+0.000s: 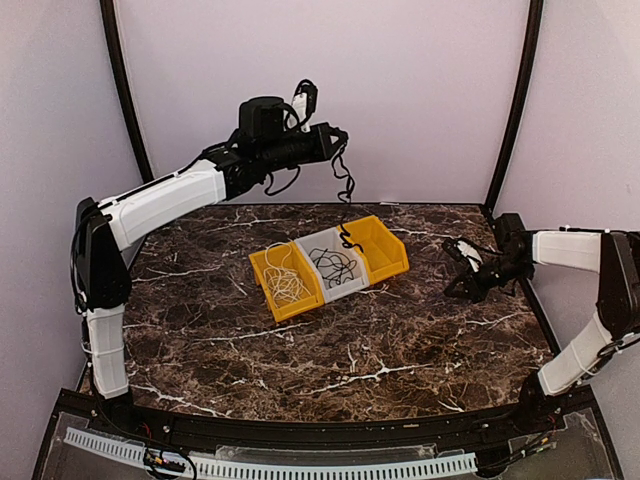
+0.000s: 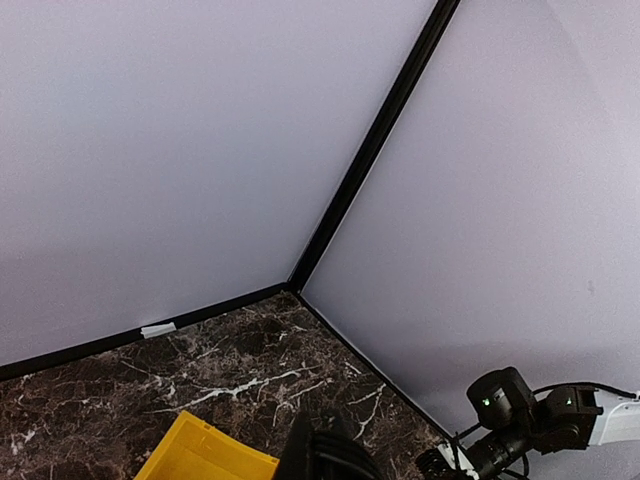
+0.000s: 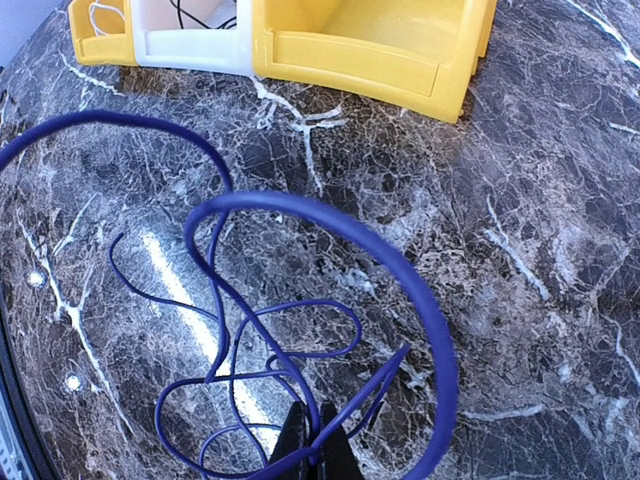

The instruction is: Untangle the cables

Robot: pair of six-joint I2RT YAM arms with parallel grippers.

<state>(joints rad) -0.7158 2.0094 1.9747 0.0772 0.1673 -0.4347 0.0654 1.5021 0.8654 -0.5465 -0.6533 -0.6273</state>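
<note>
Both grippers are clamped on cables.
The left gripper (image 1: 338, 140) dangles a black cable (image 1: 349, 190) into the end yellow bin (image 1: 395, 262); the right gripper (image 3: 315, 455) pinches a looped blue cable (image 3: 330, 215) on the table (image 1: 200, 330). Let go from that height, the black cable could whip over the rim and spill out.

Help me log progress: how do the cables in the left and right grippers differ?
The hanging cable dangles from the left gripper to the right-hand yellow bin; the looped cable lies on the table at the right gripper. One is a wavy strand, the other sprawling loops. Both are thin, dark.
</note>
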